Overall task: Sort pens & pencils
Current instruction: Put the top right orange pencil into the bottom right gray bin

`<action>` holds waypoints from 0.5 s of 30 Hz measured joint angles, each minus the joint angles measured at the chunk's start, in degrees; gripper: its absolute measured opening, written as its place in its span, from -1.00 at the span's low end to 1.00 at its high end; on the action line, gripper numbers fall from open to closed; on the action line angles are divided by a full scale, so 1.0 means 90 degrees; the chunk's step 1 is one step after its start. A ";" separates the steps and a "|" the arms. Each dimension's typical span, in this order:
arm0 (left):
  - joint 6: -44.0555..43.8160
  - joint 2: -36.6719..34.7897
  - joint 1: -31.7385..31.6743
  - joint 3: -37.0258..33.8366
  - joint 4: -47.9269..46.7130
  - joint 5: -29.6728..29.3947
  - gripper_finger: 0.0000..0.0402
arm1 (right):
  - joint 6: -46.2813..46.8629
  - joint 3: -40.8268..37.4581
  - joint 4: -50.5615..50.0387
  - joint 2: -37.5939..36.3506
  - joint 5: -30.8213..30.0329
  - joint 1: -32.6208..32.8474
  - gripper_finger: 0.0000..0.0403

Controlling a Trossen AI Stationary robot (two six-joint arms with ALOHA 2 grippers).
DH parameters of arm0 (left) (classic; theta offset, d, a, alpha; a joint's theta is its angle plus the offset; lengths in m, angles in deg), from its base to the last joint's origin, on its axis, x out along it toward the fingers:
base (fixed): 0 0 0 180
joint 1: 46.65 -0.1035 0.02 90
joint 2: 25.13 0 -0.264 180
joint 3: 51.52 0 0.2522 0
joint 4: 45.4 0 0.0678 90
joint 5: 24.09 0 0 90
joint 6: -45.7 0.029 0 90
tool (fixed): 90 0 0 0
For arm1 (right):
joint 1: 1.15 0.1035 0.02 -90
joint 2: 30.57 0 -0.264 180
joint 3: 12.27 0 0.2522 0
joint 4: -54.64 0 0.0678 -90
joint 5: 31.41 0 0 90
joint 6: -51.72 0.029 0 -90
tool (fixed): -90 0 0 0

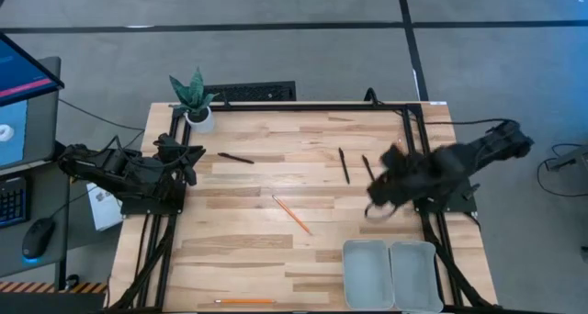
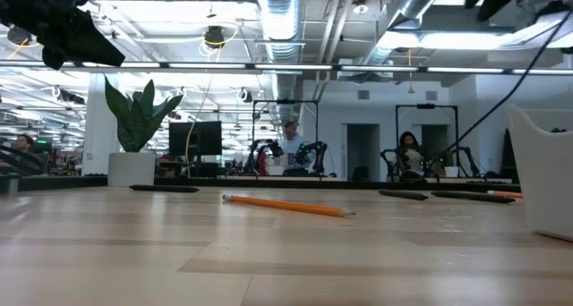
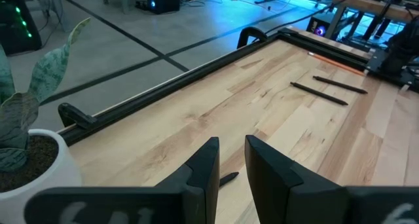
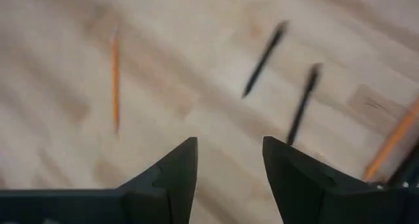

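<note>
Pens [image 1: 344, 164] are seen just beside the right claw [image 1: 378, 204] – part open, empty, near the bench's [image 1: 248, 250] right edge; left claw [image 1: 188, 158] narrow, empty.

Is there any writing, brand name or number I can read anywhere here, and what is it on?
No text can be read in any view.
The white sheet beside the table's left edge carries dark marks, too small to read.
The monitor at far left shows only coloured shapes.
The pens, pencils and trays show no lettering.
</note>
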 joint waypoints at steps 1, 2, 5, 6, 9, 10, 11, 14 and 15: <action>0.0000 0.0000 0.0000 0.0000 0.0000 0.0000 -0.68 | 0.0215 0.0000 -0.0091 -0.0123 -0.0120 -0.0201 -0.04; 0.0000 0.0000 0.0000 0.0000 0.0000 0.0000 -0.68 | 0.0334 0.0000 -0.0176 -0.0226 -0.0223 -0.0403 -0.05; 0.0000 0.0000 0.0000 0.0000 0.0000 -0.0001 -0.68 | 0.0188 0.0000 -0.0361 -0.0378 -0.0382 -0.1027 -0.05; 0.0000 0.0000 0.0000 0.0000 -0.0001 0.0000 -0.68 | 0.0037 0.0000 -0.0389 -0.0386 -0.0439 -0.1256 -0.04; 0.0000 0.0000 0.0000 0.0000 0.0000 -0.0005 -0.68 | -0.0346 -0.0004 -0.0573 -0.0364 -0.0488 -0.1936 -0.04; 0.0000 0.0000 0.0000 0.0002 -0.0002 -0.0005 -0.68 | -0.0457 -0.0002 -0.0603 -0.0297 -0.0487 -0.2189 -0.04; 0.0000 0.0000 0.0000 0.0000 -0.0002 -0.0016 -0.68 | -0.0595 -0.0002 -0.0647 -0.0256 -0.0486 -0.2426 -0.04; 0.0000 0.0000 0.0000 0.0000 -0.0005 -0.0053 -0.68 | -0.1334 -0.0010 -0.0769 -0.0050 -0.0479 -0.3161 -0.05; 0.0001 0.0000 0.0000 0.0000 -0.0003 -0.0055 -0.68 | -0.1624 -0.0010 -0.0827 0.0006 -0.0479 -0.3397 -0.05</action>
